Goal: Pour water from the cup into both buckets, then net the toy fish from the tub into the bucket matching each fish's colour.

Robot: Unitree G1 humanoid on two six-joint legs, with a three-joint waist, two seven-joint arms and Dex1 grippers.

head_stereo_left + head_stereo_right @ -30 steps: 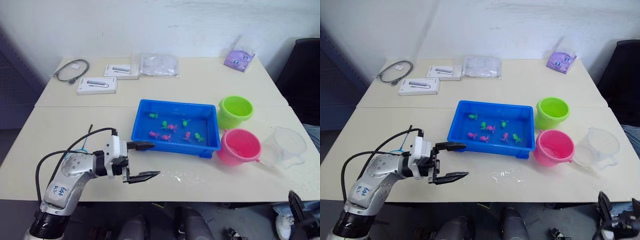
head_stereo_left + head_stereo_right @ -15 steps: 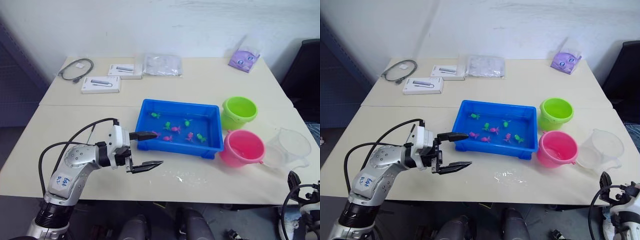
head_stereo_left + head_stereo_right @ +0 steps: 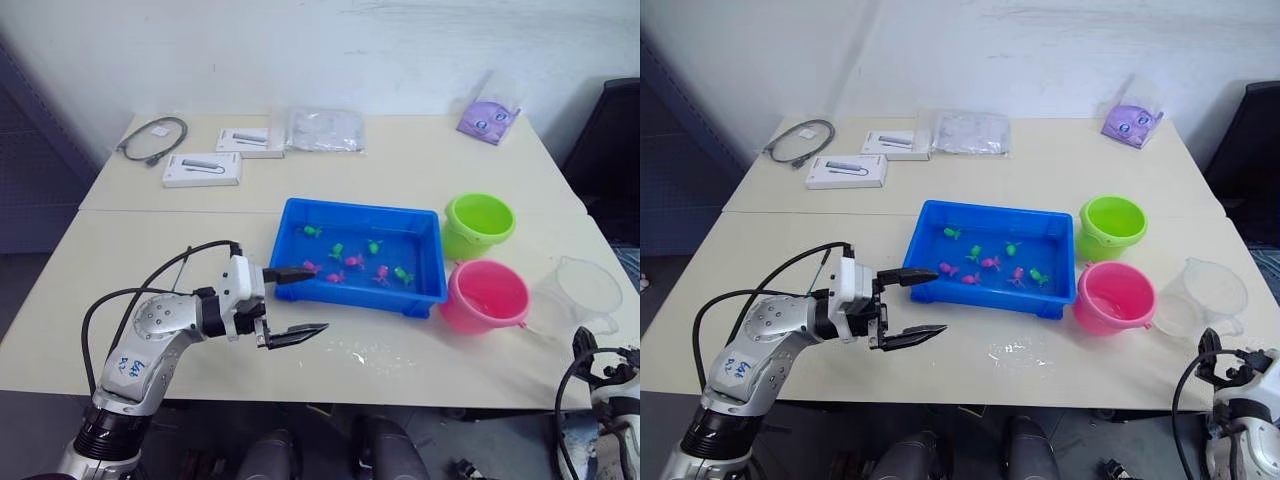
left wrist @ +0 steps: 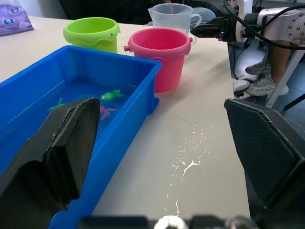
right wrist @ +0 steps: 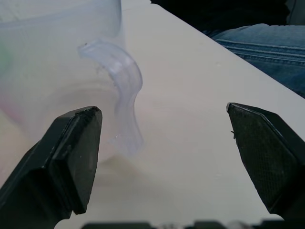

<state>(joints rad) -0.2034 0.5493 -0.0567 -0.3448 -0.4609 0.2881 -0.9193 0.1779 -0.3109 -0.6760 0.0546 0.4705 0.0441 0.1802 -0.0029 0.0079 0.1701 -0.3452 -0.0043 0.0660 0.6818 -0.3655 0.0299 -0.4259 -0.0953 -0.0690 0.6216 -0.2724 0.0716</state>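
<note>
Cup [image 5: 62,71] handle close before wide-open right end effector [image 5: 162,157]; left end effector [image 3: 297,303] likewise spread.

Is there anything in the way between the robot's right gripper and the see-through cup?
Nothing visible is. In the right wrist view the right gripper is open, and the cup stands just ahead with its handle turned toward it. Only bare table lies between them.
</note>
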